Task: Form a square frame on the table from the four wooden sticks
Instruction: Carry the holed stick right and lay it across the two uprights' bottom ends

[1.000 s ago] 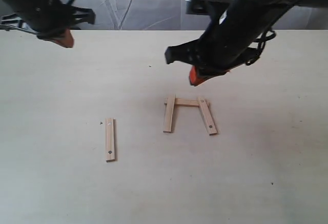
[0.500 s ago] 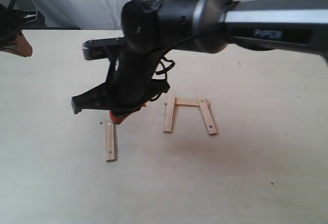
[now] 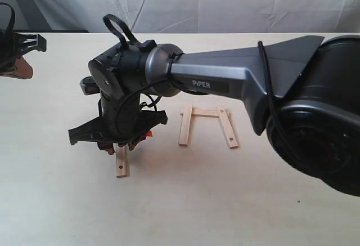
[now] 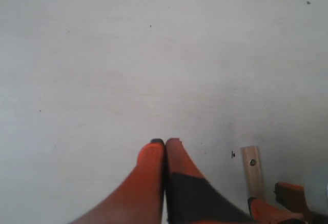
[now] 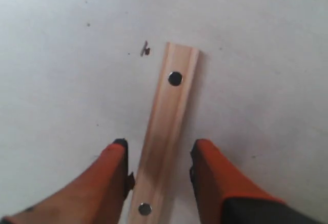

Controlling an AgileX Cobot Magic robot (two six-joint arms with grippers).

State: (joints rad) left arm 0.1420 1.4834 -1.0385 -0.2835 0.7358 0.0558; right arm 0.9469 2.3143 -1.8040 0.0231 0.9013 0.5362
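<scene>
Three pale wooden sticks (image 3: 206,123) form a three-sided frame, open toward the front, at the middle of the table (image 3: 236,201). The fourth stick (image 3: 121,165) lies alone to its left, its far end hidden under my right arm. My right gripper (image 3: 119,143) has reached across and stands open over that stick. In the right wrist view the stick (image 5: 166,126) runs between the orange fingers (image 5: 210,175), with gaps on both sides. My left gripper (image 3: 19,68) hovers shut and empty at the far left edge. Its fingertips (image 4: 165,144) press together, and the lone stick (image 4: 253,170) shows beside them.
My right arm's thick dark body (image 3: 247,88) stretches over the table from the right and blocks the ground behind it. A small dark speck (image 5: 145,48) marks the tabletop by the lone stick's end. A white cloth backdrop (image 3: 225,1) hangs behind the far edge.
My right arm has swung from above the three-stick frame leftward and come down over the lone stick, jaws straddling it. The left gripper has drawn back toward the far left edge.
</scene>
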